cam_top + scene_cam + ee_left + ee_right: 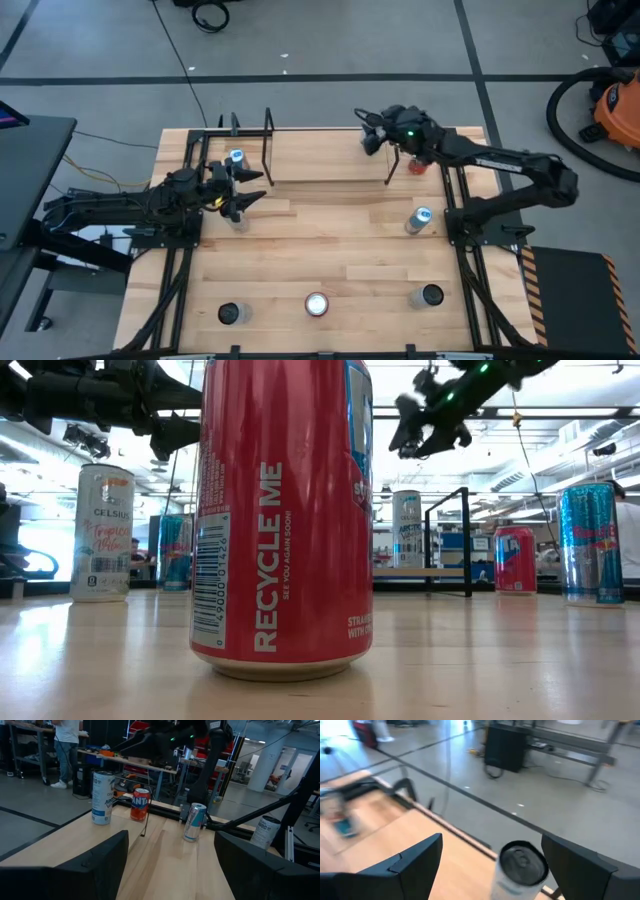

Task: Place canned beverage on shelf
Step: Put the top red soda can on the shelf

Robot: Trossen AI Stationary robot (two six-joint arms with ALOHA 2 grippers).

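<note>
Your right hand (372,138) is hovering over the far edge of the tabletop (330,250), fingers (405,865) spread wide and holding nothing — in its wrist view a white can (519,870) is standing upright just ahead, between the two fingers but untouched. Just beside that hand, the shelf (320,168) is lying along the far side, a light-wood board with thin black rod uprights, and a red can (416,165) is standing at its right end. A white-and-blue can (236,160) is standing near the shelf's left end.

Your left hand (243,190) is hanging above the tabletop's left part, fingers (95,865) wide and empty, right by another can (237,219).

Farther out, a silver-blue can (419,220) is standing on the right side — well apart from the shelf. Along the near edge, three more cans are standing: a dark-topped one (231,314) at left, a red can (316,304) in the middle, and another (430,296) at right.
</note>
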